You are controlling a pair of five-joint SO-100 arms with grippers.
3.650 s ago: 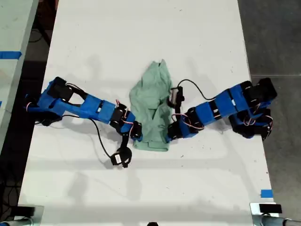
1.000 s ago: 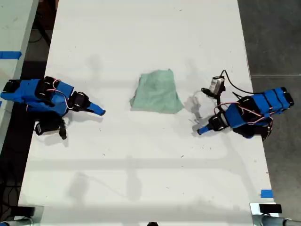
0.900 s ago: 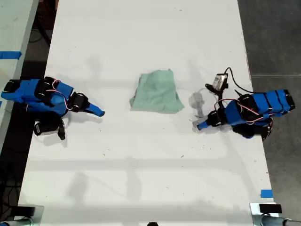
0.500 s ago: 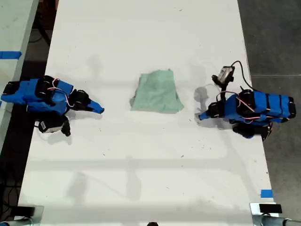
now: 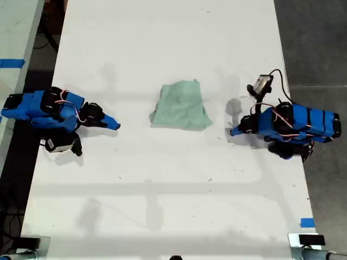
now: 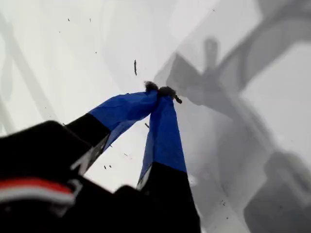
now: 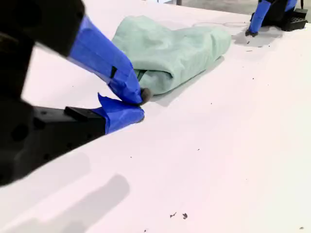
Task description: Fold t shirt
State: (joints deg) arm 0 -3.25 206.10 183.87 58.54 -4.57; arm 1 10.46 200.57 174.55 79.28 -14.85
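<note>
Two grippers that gripped the t shirt (image 5: 181,105) a few seconds ago now sit well apart from it. My first gripper (image 5: 233,131) is drawn back to the exterior view's right and my second gripper (image 5: 115,127) to its left. Both are clenched on nothing, with their tips meeting over the bare table (image 5: 162,206). The shirt now lies as a compact folded bundle at the centre of the exterior view, just above the middle. I judge the fold done, or very nearly so

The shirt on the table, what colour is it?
The shirt is plain pale mint green, no print; the exterior view shows it best.
</note>
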